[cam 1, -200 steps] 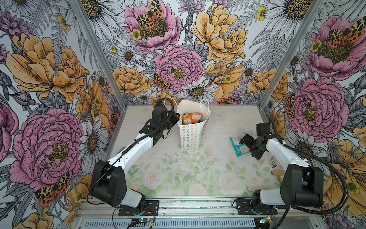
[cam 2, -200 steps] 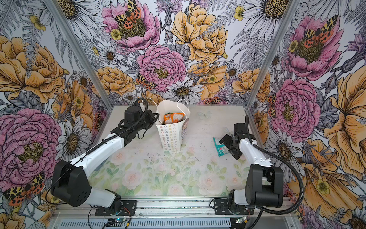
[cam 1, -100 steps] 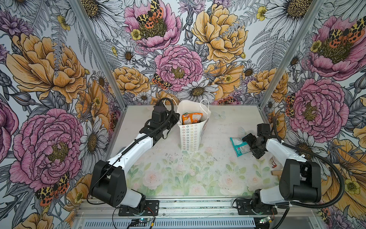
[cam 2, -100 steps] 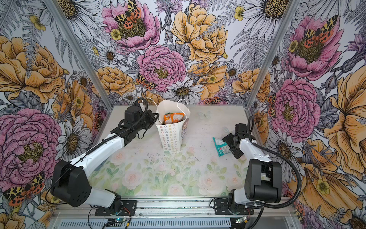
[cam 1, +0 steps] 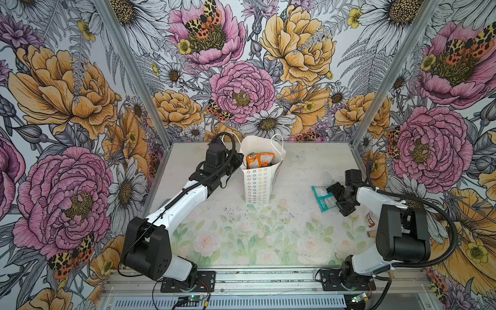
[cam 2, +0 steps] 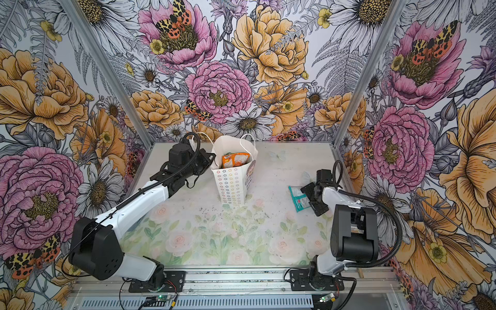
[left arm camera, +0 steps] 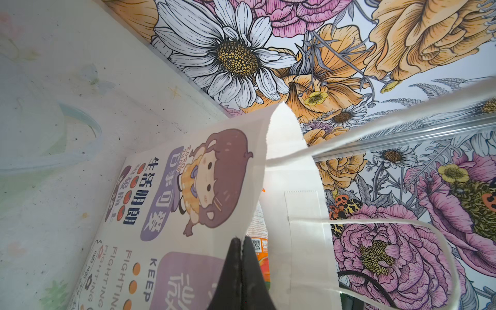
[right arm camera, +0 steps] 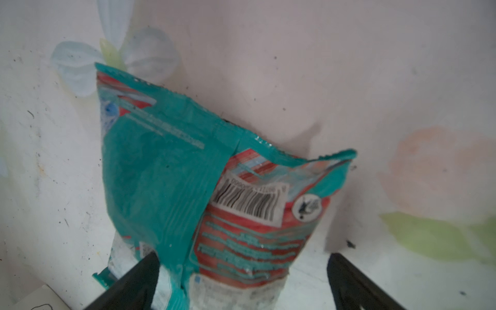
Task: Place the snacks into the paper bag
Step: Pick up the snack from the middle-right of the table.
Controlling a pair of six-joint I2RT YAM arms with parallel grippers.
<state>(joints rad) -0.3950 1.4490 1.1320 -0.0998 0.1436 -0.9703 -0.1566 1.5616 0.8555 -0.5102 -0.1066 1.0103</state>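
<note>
Progress check: mostly done, as far as we can see. Paper bag (cam 1: 259, 185) stands upright toward the back of the counter (cam 1: 241, 236) with its mouth open. An orange packet (cam 1: 259, 160) pokes up inside it, and anything below that one is hidden from us. Only one loose snack shows: a teal packet (cam 1: 323, 198) lying flat on the counter, well apart from the bag on the right arm's side.

Left hand (left arm camera: 240, 268) is clenched on the bag's rim, on the side away from the teal packet, propping the mouth open. Right hand (right arm camera: 241, 273) is spread wide with a finger either side of the teal packet's near end, nothing gripped yet. We judge what's left as: close on the teal packet, lift, carry it to the bag, drop it in.

Room: the counter between bag and teal packet is bare, so the path looks easy. Past the teal packet, away from the bag, the side wall (cam 1: 429, 134) is near and the right arm sits folded tight. The bag's cord handles (left arm camera: 375, 220) arch by the mouth, a likely snag on entry. The orange packet fills much of the opening.
</note>
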